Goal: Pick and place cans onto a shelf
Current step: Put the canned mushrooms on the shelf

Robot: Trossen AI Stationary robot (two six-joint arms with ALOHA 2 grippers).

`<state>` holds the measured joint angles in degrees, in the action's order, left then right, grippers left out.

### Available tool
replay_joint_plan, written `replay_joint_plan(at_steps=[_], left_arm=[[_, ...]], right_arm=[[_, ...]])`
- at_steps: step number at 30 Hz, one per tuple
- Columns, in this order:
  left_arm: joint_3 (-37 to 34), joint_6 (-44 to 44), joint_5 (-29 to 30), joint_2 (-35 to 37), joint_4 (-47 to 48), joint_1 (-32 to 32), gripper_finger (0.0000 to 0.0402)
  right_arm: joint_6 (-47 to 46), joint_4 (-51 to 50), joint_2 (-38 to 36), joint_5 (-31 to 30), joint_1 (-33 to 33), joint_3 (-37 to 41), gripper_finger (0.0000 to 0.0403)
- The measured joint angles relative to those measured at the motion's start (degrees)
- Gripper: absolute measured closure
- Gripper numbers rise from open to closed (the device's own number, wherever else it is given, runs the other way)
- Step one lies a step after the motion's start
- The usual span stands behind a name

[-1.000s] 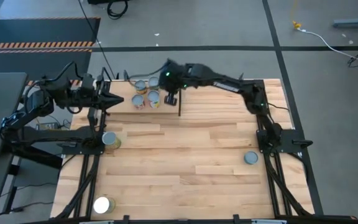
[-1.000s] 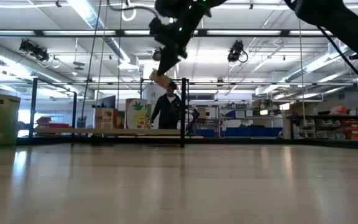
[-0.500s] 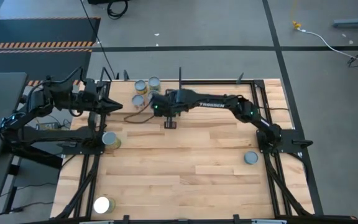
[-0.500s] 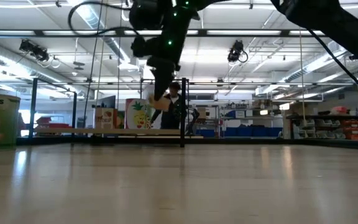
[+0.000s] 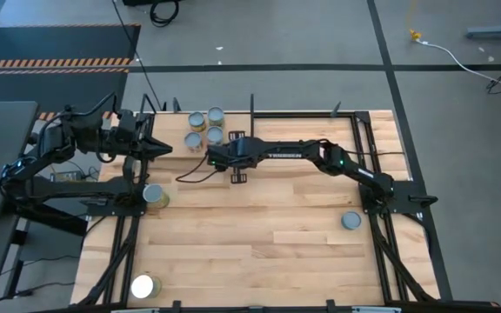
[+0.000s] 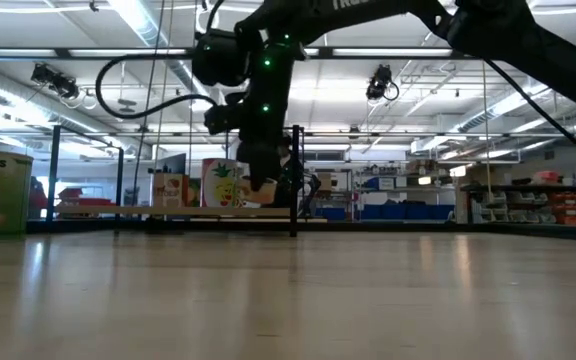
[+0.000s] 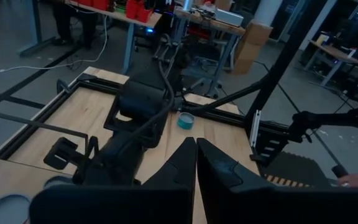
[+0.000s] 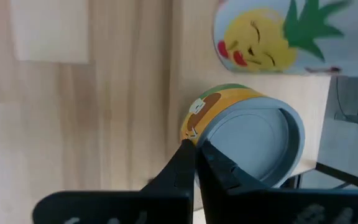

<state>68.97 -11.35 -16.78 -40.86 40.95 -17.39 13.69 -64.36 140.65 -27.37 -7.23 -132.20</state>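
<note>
Several cans stand on their bases on the shelf at the table's far left. In the right wrist view an orange-and-green can with a grey lid sits beside a pineapple-label can. My right gripper is shut, and its tips are at that can's label side. It hangs low before the shelf. My left gripper is shut and hovers at the table's left side. It holds nothing. My right gripper's shut fingertips come slanting down from the near right. They stand at the label side of the orange-and-green can, just below its lid rim. I cannot tell whether they touch it. The can stands upright on the shelf.
Loose cans stand on the tabletop: one at the left, one at the right, one with a glaring lid near the front left. Thin black rods edge the shelf. A person stands in the room beyond.
My right gripper has sunk from high above the shelf to just in front of it. It has shifted toward the table's near edge, and its wrist has rolled. It has stayed shut. The cans have not moved.
</note>
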Motion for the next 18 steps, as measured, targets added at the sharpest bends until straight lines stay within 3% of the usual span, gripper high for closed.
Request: replay_joint_plan(at_steps=[12, 18], left_arm=[[0.0, 0.0, -0.02, 0.0, -0.42, 0.0, 0.0383], [0.0, 0.0, -0.02, 0.02, -0.42, 0.0, 0.0383]], right_arm=[[-3.04, 0.58, 0.03, 2.25, -3.26, 0.0, 0.0323], [-3.33, 0.43, -0.5, 3.38, -2.58, 0.07, 0.0308]])
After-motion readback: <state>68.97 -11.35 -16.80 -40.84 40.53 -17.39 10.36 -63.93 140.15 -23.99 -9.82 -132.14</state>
